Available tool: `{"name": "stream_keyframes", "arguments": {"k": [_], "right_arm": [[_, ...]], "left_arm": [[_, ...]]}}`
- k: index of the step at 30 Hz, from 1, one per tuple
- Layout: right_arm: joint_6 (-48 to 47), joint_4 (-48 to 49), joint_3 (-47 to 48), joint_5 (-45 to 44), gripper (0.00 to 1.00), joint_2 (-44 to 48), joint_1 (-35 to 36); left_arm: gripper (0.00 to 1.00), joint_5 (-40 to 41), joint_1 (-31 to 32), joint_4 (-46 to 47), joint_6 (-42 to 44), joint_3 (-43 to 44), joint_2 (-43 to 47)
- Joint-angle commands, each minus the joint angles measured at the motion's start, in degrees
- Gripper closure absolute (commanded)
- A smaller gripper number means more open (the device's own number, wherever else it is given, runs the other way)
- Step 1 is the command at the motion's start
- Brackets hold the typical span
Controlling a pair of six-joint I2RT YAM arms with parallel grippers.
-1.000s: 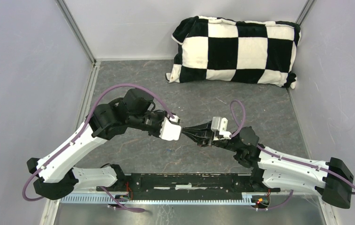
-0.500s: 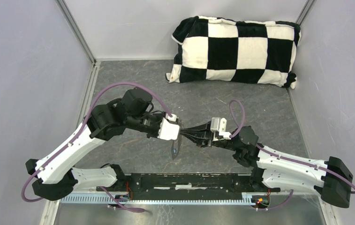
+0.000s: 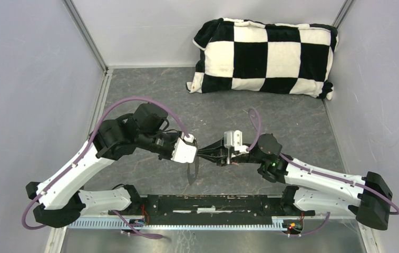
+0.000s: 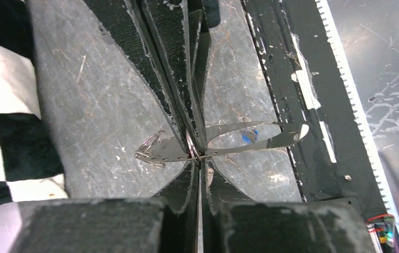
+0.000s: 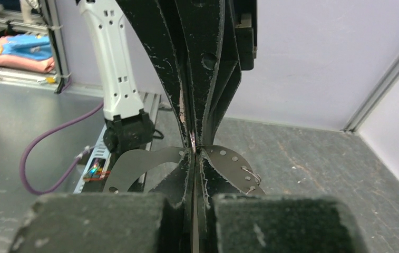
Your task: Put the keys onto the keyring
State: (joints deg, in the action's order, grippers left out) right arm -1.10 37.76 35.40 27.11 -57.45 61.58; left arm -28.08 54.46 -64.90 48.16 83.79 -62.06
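Left hand (image 3: 193,151) and right hand (image 3: 204,153) meet mid-frame, both pinched tight on keyring (image 4: 271,140), held above counter (image 3: 292,121). Blue key (image 4: 249,136) lies loose below, unthreaded; red key not spotted. Judging by this, all threading is left.

The left gripper (image 3: 195,153) and the right gripper (image 3: 201,153), met tip to tip, were shifted together leftward and toward the near edge of the table (image 3: 149,100). The keyring (image 3: 192,172), unseen a second ago, was brought into view, hung below the joined tips.
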Motion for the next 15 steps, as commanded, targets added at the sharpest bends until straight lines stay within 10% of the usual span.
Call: {"name": "stream_keyframes", "arguments": {"k": [1, 10, 15], "right_arm": [[-1.8, -6.79, 6.14, 5.66, 0.99, -1.94, 0.09], [-3.46, -17.32, 10.53, 3.15, 0.57, 1.05, -1.87], [-6.73, -26.05, 15.32, 4.09, 0.52, 1.32, -2.41]], "left_arm": [[0.98, -4.73, 0.48, 3.8, 4.47, -0.56, 0.27], [0.98, -4.7, 0.48, 2.97, 4.41, -0.98, -0.1], [0.98, -4.51, 0.48, 1.71, 4.38, -0.43, -1.18]]}}
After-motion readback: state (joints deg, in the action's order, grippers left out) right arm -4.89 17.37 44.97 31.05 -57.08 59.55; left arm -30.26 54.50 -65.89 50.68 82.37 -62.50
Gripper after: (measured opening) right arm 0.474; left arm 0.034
